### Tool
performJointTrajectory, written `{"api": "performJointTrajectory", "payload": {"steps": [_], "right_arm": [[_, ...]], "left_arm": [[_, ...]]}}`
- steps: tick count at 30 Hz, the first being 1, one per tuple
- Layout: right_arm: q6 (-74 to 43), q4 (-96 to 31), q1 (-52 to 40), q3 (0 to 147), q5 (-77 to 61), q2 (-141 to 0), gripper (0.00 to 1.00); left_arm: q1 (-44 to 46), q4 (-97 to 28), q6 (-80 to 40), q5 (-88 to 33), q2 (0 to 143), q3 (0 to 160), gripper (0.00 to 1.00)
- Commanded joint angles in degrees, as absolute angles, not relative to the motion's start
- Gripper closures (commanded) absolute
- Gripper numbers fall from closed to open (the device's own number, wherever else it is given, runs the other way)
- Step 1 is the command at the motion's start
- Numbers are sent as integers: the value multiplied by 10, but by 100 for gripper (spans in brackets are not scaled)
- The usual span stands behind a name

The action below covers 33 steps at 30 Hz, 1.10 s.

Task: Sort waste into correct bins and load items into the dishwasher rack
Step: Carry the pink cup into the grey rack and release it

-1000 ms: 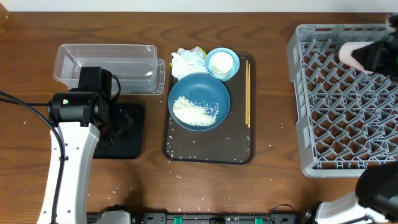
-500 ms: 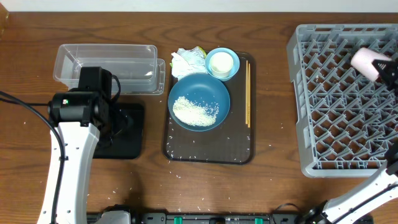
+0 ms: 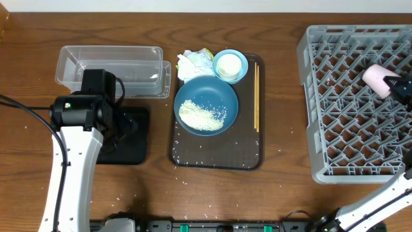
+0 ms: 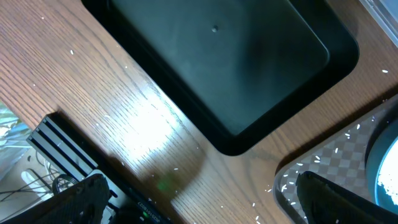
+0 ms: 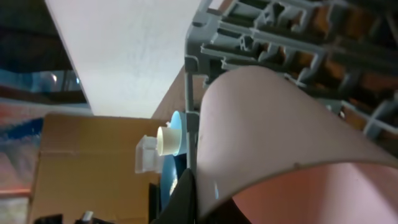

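Holding the pink cup [image 3: 375, 80] pinched in the closed right gripper [image 3: 390, 83] over the right side of the dishwasher rack [image 3: 347, 129], aiming to be seating it slowly and straight between the pegs before letting go, leaving the left gripper [image 4: 205, 205] wide open by the black tray [image 4: 217, 56].

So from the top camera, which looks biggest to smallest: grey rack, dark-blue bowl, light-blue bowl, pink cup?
1. grey rack
2. dark-blue bowl
3. light-blue bowl
4. pink cup, but it is partly hidden and may be nearer the camera, so last place is unsure.
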<state>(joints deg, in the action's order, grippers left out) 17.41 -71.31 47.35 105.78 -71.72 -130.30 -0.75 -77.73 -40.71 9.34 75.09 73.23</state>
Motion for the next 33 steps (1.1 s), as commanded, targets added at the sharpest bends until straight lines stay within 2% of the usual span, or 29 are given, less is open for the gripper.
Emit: {"api": "performJointTrajectory", "payload": {"steps": [1, 13, 18, 24, 30, 31, 32, 33], "right_arm": [[143, -725, 494, 1056, -578, -1308, 96], [141, -800, 522, 1056, -572, -1285, 80], [103, -815, 538, 1056, -524, -1212, 79], [30, -820, 536, 1056, -388, -1091, 71], [27, -844, 506, 1056, -421, -983, 67], [34, -848, 495, 1056, -441, -969, 58], [35, -851, 480, 1056, -469, -950, 38], [35, -856, 467, 1056, -485, -939, 32]], "left_arm": [[-11, -780, -410, 96, 745, 741, 1], [-11, -780, -410, 96, 745, 741, 1], [-11, -780, -410, 96, 745, 741, 1], [-11, -780, -410, 96, 745, 741, 1], [-11, -780, -410, 96, 745, 741, 1], [-11, -780, -410, 96, 745, 741, 1], [-11, -780, -410, 96, 745, 741, 1], [-11, -780, -410, 96, 745, 741, 1]]}}
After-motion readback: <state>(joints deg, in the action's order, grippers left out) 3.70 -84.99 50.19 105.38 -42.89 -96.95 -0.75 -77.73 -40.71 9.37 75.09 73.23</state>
